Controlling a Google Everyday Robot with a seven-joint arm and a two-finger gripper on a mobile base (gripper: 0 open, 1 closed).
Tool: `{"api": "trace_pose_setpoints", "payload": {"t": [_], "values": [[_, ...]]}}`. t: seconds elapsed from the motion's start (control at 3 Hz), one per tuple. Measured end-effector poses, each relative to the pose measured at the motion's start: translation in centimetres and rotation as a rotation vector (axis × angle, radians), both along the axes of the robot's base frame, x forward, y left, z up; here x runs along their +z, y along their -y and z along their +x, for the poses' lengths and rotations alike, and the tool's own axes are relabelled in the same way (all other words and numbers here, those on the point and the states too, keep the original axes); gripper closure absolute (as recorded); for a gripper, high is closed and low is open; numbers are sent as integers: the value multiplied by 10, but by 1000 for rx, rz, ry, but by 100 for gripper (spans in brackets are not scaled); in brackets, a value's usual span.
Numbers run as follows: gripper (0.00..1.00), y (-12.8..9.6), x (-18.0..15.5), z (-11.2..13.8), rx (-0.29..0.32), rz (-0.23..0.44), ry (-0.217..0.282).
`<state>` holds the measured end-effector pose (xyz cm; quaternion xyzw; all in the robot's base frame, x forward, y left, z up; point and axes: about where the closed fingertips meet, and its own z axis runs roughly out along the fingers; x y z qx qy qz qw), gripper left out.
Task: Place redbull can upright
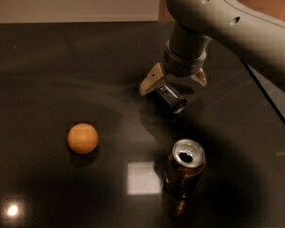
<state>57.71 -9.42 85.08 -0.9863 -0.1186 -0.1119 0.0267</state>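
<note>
The redbull can [171, 98] is slim, dark blue and silver, and lies on its side on the dark table, its silver end facing front right. My gripper [173, 82] hangs straight over it, open, with one pale finger [151, 80] to the can's left and the other [198, 77] to its right. The left finger hides the can's far end. The fingers straddle the can; I cannot tell if they touch it.
An opened copper-brown can [184, 170] stands upright in front of the redbull can. An orange ball [82, 138] rests at the left. The dark glossy table [61, 70] has an edge [270, 103] running along the right side.
</note>
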Motion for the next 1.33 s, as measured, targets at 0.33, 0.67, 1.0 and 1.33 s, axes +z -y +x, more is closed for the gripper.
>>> {"api": "trace_pose_setpoints", "payload": {"t": [0.33, 0.67, 1.0, 1.33], "values": [[17, 5, -7, 2, 43, -36, -8], [41, 8, -10, 1, 70, -67, -21], [64, 10, -7, 0, 80, -81, -30], [88, 6, 8, -5, 38, -76, -62]]}}
